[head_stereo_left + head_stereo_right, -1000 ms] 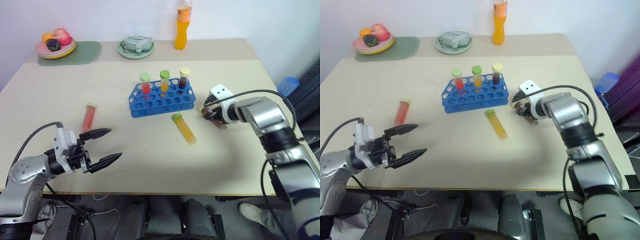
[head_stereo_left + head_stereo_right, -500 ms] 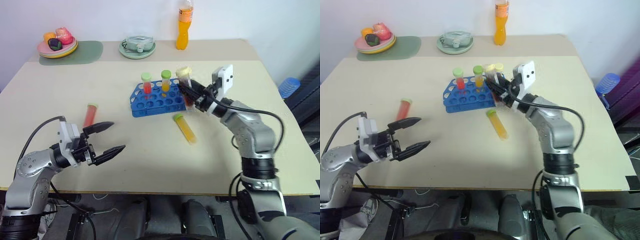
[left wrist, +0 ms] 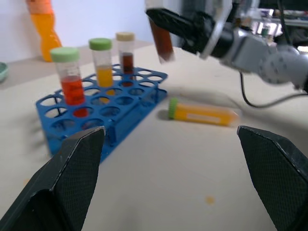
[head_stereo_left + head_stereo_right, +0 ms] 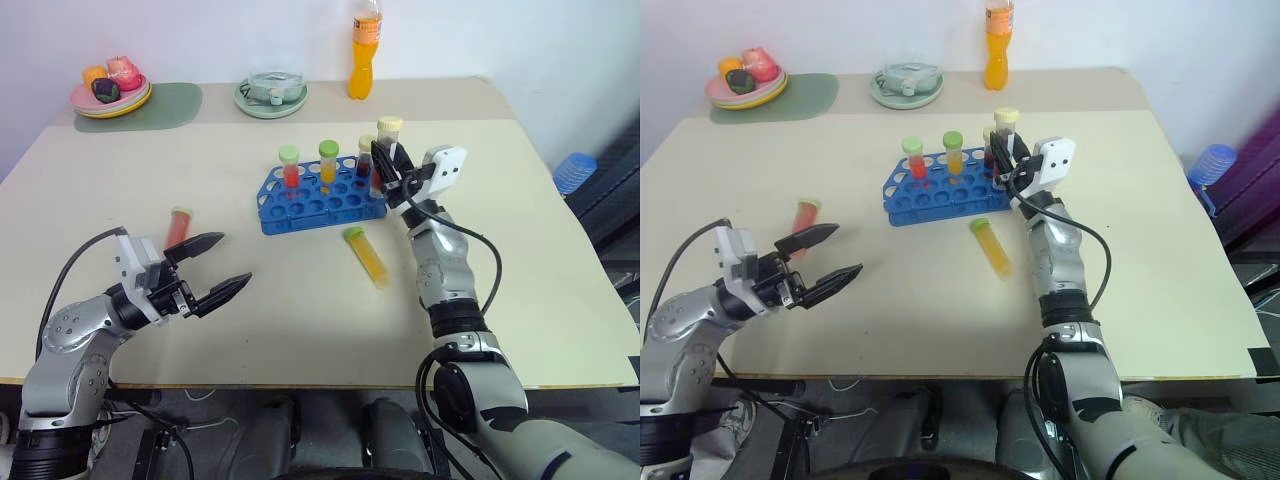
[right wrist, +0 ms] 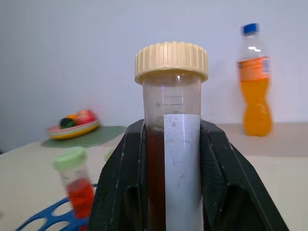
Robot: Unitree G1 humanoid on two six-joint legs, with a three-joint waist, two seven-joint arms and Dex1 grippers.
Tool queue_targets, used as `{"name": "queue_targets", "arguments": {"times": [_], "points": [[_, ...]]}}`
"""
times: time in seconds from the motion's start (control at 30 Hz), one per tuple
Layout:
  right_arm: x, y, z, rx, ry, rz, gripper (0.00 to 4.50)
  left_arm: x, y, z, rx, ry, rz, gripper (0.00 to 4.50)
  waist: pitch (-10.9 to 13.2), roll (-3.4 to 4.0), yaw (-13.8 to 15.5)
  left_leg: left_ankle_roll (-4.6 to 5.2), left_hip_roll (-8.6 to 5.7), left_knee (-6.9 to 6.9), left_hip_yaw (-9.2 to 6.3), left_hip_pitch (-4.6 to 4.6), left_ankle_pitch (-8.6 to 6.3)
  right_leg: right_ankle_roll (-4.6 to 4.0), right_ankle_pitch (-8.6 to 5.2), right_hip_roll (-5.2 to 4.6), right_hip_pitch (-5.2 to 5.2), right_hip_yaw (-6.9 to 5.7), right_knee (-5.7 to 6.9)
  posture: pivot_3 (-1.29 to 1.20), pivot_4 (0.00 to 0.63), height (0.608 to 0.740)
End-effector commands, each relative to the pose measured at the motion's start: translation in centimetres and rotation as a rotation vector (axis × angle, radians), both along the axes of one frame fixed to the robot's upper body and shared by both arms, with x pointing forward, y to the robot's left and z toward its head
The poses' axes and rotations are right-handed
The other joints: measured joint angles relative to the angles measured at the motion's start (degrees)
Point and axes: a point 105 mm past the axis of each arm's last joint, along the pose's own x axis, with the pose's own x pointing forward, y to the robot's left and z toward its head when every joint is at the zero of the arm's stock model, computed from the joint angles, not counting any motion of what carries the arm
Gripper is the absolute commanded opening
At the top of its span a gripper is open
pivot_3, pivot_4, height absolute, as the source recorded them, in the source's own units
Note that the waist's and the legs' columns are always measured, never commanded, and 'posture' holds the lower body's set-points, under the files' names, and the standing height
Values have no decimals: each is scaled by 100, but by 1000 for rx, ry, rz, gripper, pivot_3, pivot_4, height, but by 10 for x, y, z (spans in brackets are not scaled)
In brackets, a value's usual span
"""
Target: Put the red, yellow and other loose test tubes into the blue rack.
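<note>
Orange drink bottle point(image 4: 366, 50), fruit plate point(image 4: 110, 92) on green mat point(image 4: 165, 104), bowl point(image 4: 271, 95).

Both eye views: head-high, looking forward and down over table point(image 4: 120, 200), whole tabletop in frame, blue rack point(image 4: 322, 197) at centre; near-identical scene, slight sideways offset.
Left wrist view: low over table, close, looking level past left gripper point(image 3: 175, 180) toward rack and lying yellow tube point(image 3: 202, 112).
Right wrist view: very close on dark brown tube point(image 5: 172, 144), facing orange bottle point(image 5: 255, 82) and wall.
</note>
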Motion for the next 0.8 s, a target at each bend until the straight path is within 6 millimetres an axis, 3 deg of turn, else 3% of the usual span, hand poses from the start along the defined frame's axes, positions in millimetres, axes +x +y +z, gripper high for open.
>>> {"name": "queue_targets", "arguments": {"times": [0.03, 0.37, 0.8], "points": [[-1, 9, 17, 31, -100, 3, 806, -3, 1, 12, -20, -45, 16, 4500, 0, 0, -54, 0, 0, 0, 0, 0, 0, 0, 0, 0, 1, 0, 0, 0, 150, 740], [10, 25, 1, 49, -65, -15, 806, -3, 5, 15, -25, -49, 40, 4500, 0, 1, -80, -3, 5, 0, 5, 8, 2, -1, 0, 2, -1, 11, 8, 0, 150, 740], [23, 17, -21, 18, 37, -100, 806, -8, 5, 21, -14, -54, 52, 4500, 0, 1, -80, -3, 5, 0, 7, 9, 2, -2, 0, 2, -1, 14, 9, 0, 150, 740]]}}
